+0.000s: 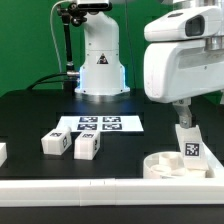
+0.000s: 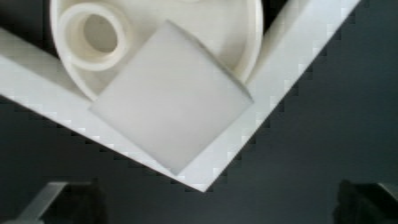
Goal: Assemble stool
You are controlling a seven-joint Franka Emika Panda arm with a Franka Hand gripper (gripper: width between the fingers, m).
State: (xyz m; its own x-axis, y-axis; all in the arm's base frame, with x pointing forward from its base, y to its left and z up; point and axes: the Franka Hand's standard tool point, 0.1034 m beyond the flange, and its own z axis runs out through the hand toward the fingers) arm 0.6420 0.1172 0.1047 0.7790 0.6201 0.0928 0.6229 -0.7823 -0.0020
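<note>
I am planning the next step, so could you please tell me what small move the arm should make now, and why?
Probably turn the gripper to line its fingers up with the leg's sides. Its fingers are apart and empty above that leg, which stands upright on the seat, so it could be gripped there.

From where I stand, the white round plastic seat disc (image 2: 89, 35) runs off the wrist view's edge, half hidden behind the white rectangular leg block (image 2: 169, 100). The dark fingers (image 2: 50, 202) are blurred and cropped. At the exterior view's left, a small white block (image 1: 2, 152) is cut by the frame.
</note>
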